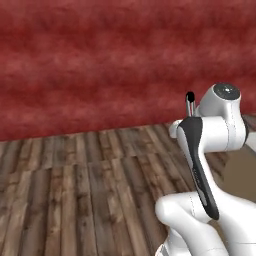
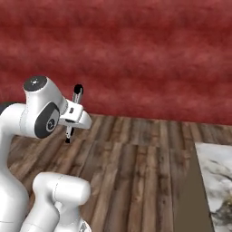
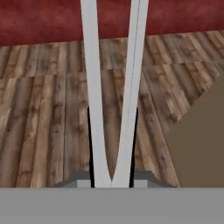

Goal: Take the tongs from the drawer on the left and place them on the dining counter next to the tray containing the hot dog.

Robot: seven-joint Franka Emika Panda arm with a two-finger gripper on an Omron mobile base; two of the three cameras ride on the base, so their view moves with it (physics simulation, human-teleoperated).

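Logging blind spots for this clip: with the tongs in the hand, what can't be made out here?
- Tongs: tips cut off by the hand view's top edge; in the left base view the arm covers all but the black-tipped upper end.
- Hand: its fingers sit behind its own white body.
- Dining counter: cut by the right base view's edge.

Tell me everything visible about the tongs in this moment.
The tongs are slim, silver-grey metal: two flat arms joined at a narrow end and spreading into a V. The gripper is shut on the joined end. From the base views they stand nearly upright above the wood floor, a black tip on top.
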